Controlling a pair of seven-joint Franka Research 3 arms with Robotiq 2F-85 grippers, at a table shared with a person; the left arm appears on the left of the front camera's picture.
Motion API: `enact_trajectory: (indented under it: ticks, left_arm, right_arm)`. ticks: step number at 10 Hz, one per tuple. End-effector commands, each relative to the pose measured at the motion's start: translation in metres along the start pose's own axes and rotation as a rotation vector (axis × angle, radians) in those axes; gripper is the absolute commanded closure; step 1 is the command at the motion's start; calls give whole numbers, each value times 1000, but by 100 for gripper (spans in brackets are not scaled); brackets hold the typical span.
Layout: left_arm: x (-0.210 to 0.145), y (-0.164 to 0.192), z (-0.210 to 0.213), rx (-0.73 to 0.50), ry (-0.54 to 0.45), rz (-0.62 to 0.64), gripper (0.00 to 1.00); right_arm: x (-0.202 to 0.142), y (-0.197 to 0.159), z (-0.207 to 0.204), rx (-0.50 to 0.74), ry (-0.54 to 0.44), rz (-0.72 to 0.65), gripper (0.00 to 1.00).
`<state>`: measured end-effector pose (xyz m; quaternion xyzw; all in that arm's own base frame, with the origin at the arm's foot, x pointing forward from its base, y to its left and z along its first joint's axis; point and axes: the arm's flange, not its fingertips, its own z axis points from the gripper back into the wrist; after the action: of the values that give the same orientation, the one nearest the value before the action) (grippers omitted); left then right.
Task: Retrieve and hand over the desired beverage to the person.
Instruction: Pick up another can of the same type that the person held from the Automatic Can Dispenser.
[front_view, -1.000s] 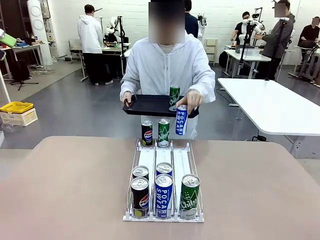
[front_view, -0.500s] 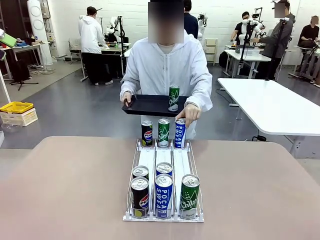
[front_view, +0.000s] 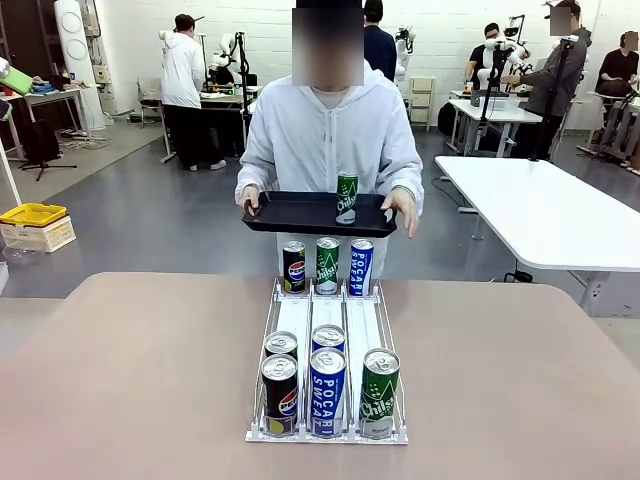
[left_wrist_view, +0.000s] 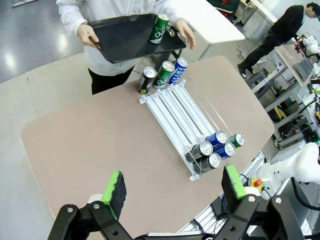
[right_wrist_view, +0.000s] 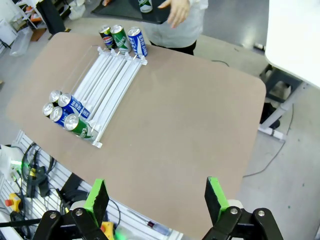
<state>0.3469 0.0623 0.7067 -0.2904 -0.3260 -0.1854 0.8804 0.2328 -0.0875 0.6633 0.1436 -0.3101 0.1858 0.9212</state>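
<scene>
In the front view, the person in a white hooded jacket (front_view: 330, 130) stood at the far side holding a flat black rectangular tray (front_view: 290, 212) that carried one upright green metal can (front_view: 347, 197). The white three-lane rack (front_view: 300, 320) on the matte tan round-cornered table (front_view: 130, 380) held eight slim shiny cans (front_view: 327, 392), three at its far end and five at its near end. In the left wrist view, the left gripper (left_wrist_view: 174, 184) hung above the table with its rough green pads (left_wrist_view: 114, 186) spread wide and nothing between them, and in the right wrist view the right gripper (right_wrist_view: 156, 196) likewise stood spread and empty, well apart from the rack.
</scene>
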Motion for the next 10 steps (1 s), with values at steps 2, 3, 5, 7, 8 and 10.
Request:
enact_trajectory:
  ticks: [2, 3, 5, 7, 8, 10]
  left_arm:
    - [-1, 0, 0, -8, 0, -12, 0]
    - [-1, 0, 0, -8, 0, -12, 0]
    - [0, 0, 0, 0, 0, 0, 0]
    - [11, -55, -34, 7, 154, -161, 0]
    - [15, -88, -56, 6, 245, -255, 0]
    - [15, -154, -129, 40, 504, -309, 0]
  right_arm:
    - [1, -1, 0, -8, -5, -6, 0]
    - [1, -1, 0, -8, -5, -6, 0]
    - [1, -1, 0, -8, -5, -6, 0]
    - [1, -1, 0, -8, -5, -6, 0]
    - [1, -1, 0, -8, -5, -6, 0]
    - [1, -1, 0, -8, -5, -6, 0]
